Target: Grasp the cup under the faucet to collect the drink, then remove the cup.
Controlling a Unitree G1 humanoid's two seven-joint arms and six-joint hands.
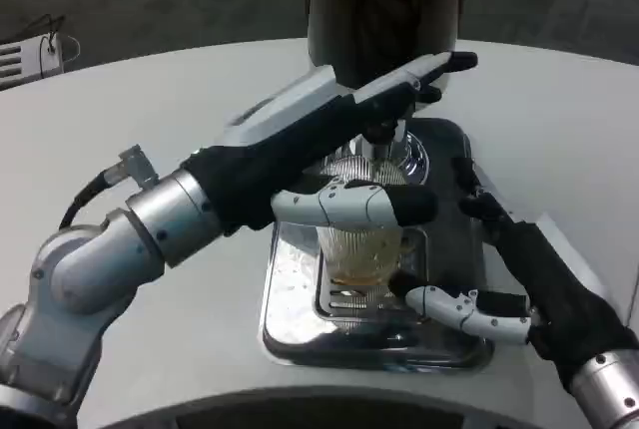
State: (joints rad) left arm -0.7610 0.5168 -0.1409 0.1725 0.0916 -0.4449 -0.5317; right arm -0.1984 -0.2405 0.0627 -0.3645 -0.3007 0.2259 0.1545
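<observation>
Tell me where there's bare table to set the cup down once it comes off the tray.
Bare table lies right of the drip tray, beyond the right hand. More lies far left, behind the left forearm. The tray is crowded: the left hand and its fingers span the cup under the dispenser.
</observation>
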